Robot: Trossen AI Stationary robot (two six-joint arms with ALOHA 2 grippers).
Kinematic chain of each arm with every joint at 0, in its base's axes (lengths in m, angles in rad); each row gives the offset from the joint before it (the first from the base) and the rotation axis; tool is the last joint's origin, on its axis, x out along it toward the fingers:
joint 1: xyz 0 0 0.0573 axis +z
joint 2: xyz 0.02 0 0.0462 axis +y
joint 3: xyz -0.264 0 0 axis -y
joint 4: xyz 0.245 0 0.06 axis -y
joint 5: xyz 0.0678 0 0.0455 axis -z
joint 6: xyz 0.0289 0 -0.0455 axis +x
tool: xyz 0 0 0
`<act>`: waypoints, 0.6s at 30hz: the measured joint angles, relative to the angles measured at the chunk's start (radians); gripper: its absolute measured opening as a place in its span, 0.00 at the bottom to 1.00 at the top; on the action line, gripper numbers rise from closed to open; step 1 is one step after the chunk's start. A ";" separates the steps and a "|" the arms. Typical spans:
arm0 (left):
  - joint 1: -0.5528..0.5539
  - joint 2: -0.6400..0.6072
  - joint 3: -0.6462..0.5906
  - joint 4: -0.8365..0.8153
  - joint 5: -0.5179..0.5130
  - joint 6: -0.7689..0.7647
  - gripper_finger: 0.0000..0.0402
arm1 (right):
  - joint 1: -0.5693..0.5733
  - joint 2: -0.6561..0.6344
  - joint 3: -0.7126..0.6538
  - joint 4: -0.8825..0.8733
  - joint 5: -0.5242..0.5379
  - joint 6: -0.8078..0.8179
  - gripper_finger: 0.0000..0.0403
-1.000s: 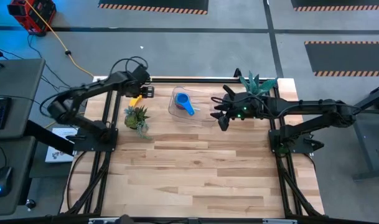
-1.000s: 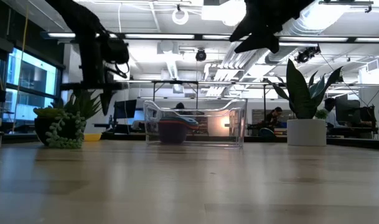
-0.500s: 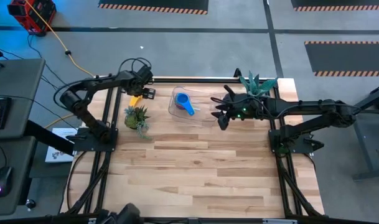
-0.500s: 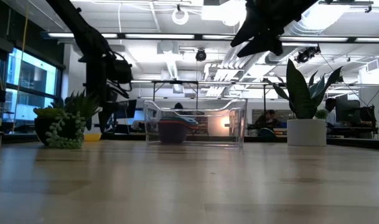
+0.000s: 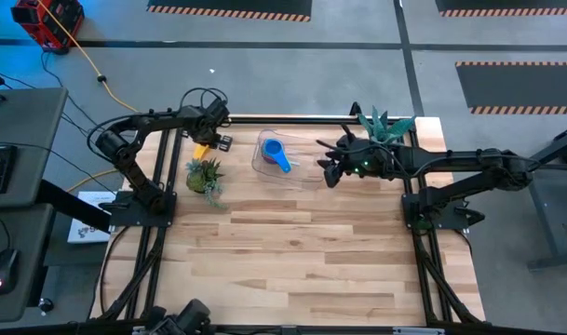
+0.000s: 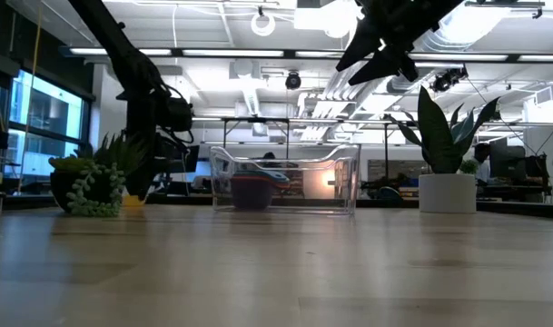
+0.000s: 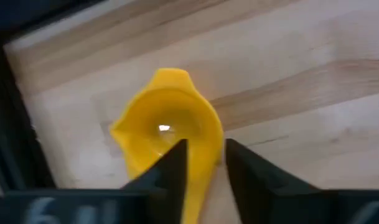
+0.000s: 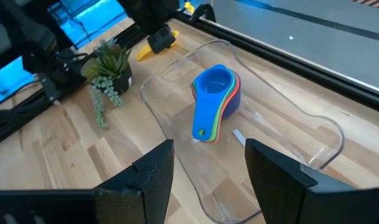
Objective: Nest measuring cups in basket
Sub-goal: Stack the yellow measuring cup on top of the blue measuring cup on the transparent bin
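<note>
A yellow measuring cup (image 7: 167, 130) lies bowl-up on the table near the far left corner (image 5: 202, 149). My left gripper (image 7: 206, 171) is low over it, open, with one finger on each side of its handle (image 7: 198, 186); bare wood shows between the handle and one finger. The clear basket (image 8: 329, 134) stands at the far middle (image 5: 261, 167) and holds a nested stack of cups, blue on top (image 8: 214, 93) (image 5: 276, 154). My right gripper (image 8: 208, 180) hangs open and empty above the table, just right of the basket (image 5: 328, 172).
A small potted plant (image 5: 204, 175) stands just near-side of the yellow cup and left of the basket. A tall plant in a white pot (image 5: 385, 126) is at the far right corner, behind my right arm. The table's near half is bare wood.
My left arm has folded its elbow toward the far edge, and its gripper has come down over the yellow cup at the far left. The cup and the basket have stayed where they were.
</note>
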 joint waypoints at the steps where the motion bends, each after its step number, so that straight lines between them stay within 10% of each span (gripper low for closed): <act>1: 0.001 0.000 0.000 0.001 -0.009 0.012 0.20 | 0.000 0.000 0.000 0.000 0.007 0.004 0.47; 5: 0.014 0.000 0.000 0.008 -0.010 0.045 0.03 | 0.000 0.000 0.000 0.004 0.014 0.004 0.47; 18: 0.012 -0.303 0.059 -0.022 0.126 -0.045 0.01 | 0.000 0.000 0.000 0.004 0.047 0.004 0.47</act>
